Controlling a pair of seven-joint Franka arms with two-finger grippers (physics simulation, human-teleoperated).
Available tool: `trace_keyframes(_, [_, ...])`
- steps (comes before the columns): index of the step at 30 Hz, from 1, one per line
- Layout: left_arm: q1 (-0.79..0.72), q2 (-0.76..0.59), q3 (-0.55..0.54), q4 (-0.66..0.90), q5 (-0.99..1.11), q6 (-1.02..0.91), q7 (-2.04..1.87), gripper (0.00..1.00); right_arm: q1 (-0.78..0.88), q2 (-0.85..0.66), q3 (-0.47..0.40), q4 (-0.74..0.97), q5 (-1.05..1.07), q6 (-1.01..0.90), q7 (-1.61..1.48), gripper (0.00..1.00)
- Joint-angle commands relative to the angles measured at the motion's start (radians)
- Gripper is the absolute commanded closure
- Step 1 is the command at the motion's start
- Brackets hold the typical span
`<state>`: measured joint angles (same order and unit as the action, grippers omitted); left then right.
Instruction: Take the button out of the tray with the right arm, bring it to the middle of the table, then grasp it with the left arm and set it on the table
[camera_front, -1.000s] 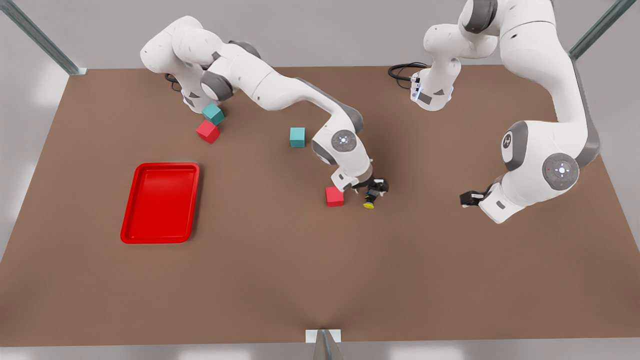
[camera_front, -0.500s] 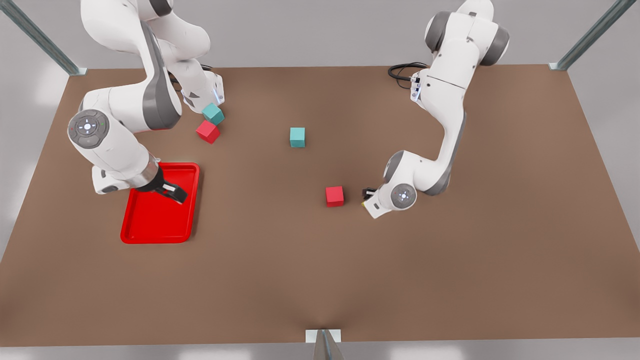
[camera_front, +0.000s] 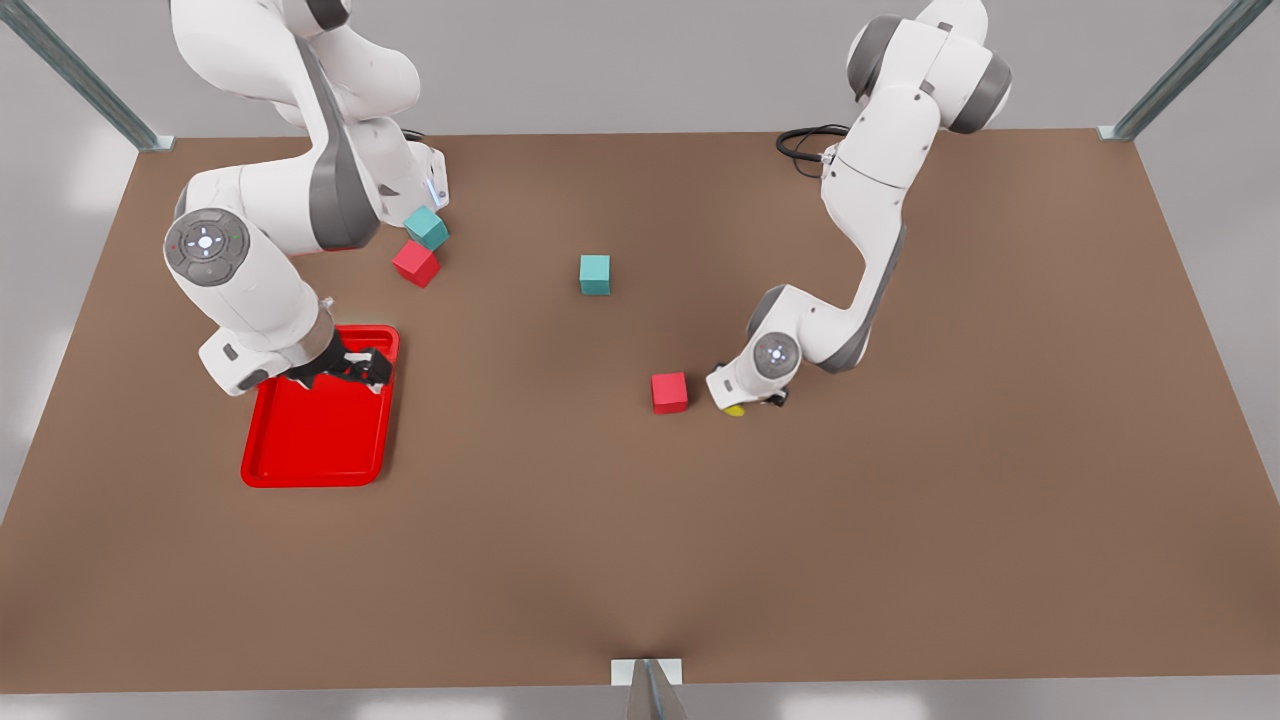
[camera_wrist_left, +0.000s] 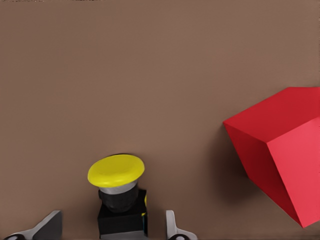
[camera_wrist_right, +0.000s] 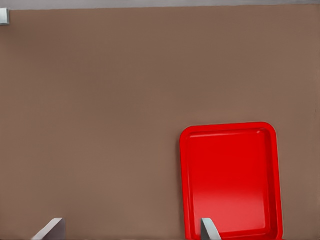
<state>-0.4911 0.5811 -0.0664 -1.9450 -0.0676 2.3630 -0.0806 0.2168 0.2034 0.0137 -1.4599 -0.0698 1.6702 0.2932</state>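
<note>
Hovering low near the middle of the tabletop (camera_front: 900, 520), left end effector (camera_wrist_left: 110, 227), fingers (camera_wrist_left: 172, 227) spread on either side of the button (camera_wrist_left: 117, 192), with gaps visible on both sides of its black base; cannot tell whether they touch it. Button's yellow cap (camera_front: 736, 410) peeking out under the wrist, just beside a red cube (camera_front: 669, 392) toward the front view's left. Poised above the far end of the red tray (camera_front: 300, 450), near the tabletop's edge on the front view's left, right end effector (camera_front: 350, 372), fingers (camera_wrist_right: 207, 230) parted wide, holding nothing. Resting closer to the far edge, a teal cube (camera_front: 595, 274); near the right arm's base, another red cube (camera_front: 415, 263) touching a second teal cube (camera_front: 427, 227). Beyond the matte brown surface, grey surroundings and metal struts (camera_front: 85, 80) at the far corners.
</note>
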Motion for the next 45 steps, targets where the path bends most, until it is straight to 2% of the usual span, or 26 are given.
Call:
trace_keyframes(1, [0.000, -0.003, -0.003, 0.000, 0.018, 0.016, 0.094, 0.00, -0.008, -0.005, -0.001, 0.003, -0.004, -0.026, -0.213, 0.00])
trace_keyframes(6, [0.000, -0.004, -0.004, 0.003, 0.017, 0.027, 0.093, 0.00, -0.060, -0.032, -0.011, 0.018, -0.004, -0.102, -0.287, 0.00])
trace_keyframes(7, [0.000, -0.004, -0.003, 0.003, 0.017, 0.025, 0.093, 0.00, -0.134, -0.030, -0.001, 0.018, 0.019, -0.113, -0.316, 0.00])
trace_keyframes(10, [0.000, -0.004, -0.003, 0.003, 0.017, 0.021, 0.091, 0.27, -0.178, -0.025, -0.006, 0.087, 0.008, -0.184, -0.315, 0.00])
trace_keyframes(13, [0.002, -0.004, -0.003, 0.003, 0.017, 0.016, 0.091, 0.39, -0.188, -0.024, -0.006, 0.090, 0.011, -0.184, -0.310, 0.00])
trace_keyframes(17, [0.002, -0.004, -0.003, 0.008, 0.017, 0.008, 0.091, 0.48, -0.194, 0.021, -0.003, 0.141, 0.019, -0.172, -0.313, 0.00])
trace_keyframes(20, [0.002, -0.003, -0.003, 0.014, 0.017, -0.004, 0.090, 0.49, -0.203, 0.180, -0.006, 0.316, 0.079, -0.241, -0.318, 0.00])
trace_keyframes(30, [0.003, 0.006, -0.003, 0.020, 0.012, -0.010, 0.087, 0.49, -0.194, 0.180, -0.005, 0.311, 0.081, -0.237, -0.313, 0.00])
trace_keyframes(35, [0.006, 0.003, -0.001, 0.075, 0.011, -0.119, 0.087, 0.49, -0.194, 0.180, -0.005, 0.311, 0.082, -0.237, -0.313, 0.00])
trace_keyframes(37, [0.011, 0.003, 0.004, 0.193, 0.012, -0.324, 0.053, 0.49, -0.191, 0.180, -0.005, 0.311, 0.081, -0.236, -0.313, 0.00])
trace_keyframes(39, [0.025, 0.006, 0.005, 0.270, 0.009, -0.415, -0.062, 0.49, -0.191, 0.180, -0.005, 0.311, 0.082, -0.234, -0.313, 0.00])
trace_keyframes(41, [0.032, 0.014, 0.005, 0.356, 0.012, -0.490, -0.358, 0.50, -0.191, 0.180, -0.005, 0.311, 0.082, -0.233, -0.313, 0.00])
trace_keyframes(42, [0.034, 0.022, 0.014, 0.393, 0.020, -0.490, -0.626, 0.50, -0.192, 0.180, -0.005, 0.311, 0.082, -0.233, -0.313, 0.00])
trace_keyframes(45, [0.032, 0.034, 0.016, 0.439, 0.267, -0.490, -1.402, 0.51, -0.192, 0.182, -0.005, 0.311, 0.082, -0.233, -0.310, 0.00])
